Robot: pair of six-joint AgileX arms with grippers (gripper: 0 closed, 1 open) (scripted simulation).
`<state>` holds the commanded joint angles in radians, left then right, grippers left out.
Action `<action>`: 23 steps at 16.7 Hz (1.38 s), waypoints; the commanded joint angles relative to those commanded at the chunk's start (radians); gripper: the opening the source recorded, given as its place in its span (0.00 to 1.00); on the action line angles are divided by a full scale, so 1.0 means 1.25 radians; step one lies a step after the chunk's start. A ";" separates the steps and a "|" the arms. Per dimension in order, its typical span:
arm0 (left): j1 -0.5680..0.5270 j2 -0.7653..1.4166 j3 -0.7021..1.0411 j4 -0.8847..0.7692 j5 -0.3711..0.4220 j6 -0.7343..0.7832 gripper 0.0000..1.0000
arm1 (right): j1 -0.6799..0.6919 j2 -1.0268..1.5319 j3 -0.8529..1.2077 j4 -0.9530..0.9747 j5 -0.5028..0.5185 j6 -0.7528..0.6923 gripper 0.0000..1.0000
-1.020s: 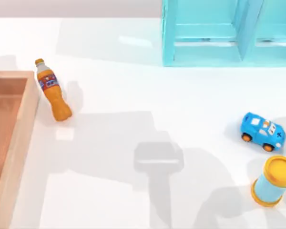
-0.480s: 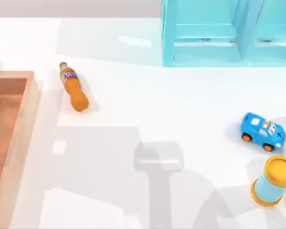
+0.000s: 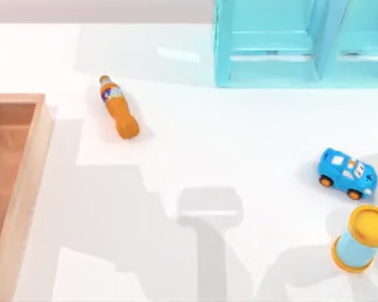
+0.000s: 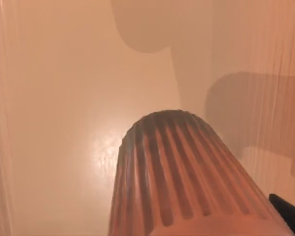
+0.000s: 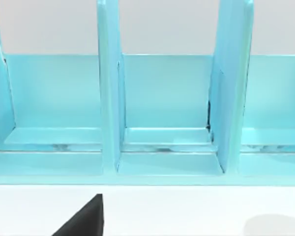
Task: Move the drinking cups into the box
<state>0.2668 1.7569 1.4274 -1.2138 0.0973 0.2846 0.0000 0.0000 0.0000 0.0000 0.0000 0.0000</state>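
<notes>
In the left wrist view the dark brown cup [image 4: 182, 177] sits right up against the camera. Its ribbed side tapers away toward the orange-brown floor of the box [image 4: 54, 98], so the cup is over the inside of the box. Whether its base touches the floor cannot be told. A dark sliver of the left gripper [image 4: 290, 214] shows just beside the cup's wide end. How far the gripper is spread, and whether it has hold of the cup, cannot be told. The floor around the cup is bare, crossed by soft shadows, with a paler wall of the box to one side.

From above, the box [image 3: 31, 163] lies at the left edge of the table [image 3: 195, 163], its tan rim running down that side. An orange bottle [image 3: 118, 107] lies on its side near the rim's far corner, apart from it. The middle of the table is open white surface (shadows only).

A turquoise shelf frame [image 3: 283, 44] stands along the far edge toward the right. A blue toy car [image 3: 346, 173] and a yellow-lidded blue cylinder [image 3: 360, 238] sit close together near the right edge.

The right gripper [image 5: 83, 219] is a dark wedge low in its wrist view, facing the shelf frame's [image 5: 162, 98] compartments across a strip of table. Its opening cannot be told either.
</notes>
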 joint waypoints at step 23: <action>0.002 0.003 -0.035 0.035 -0.003 0.002 1.00 | 0.000 0.000 0.000 0.000 0.000 0.000 1.00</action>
<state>0.2690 1.7612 1.3833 -1.1697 0.0936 0.2871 0.0000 0.0000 0.0000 0.0000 0.0000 0.0000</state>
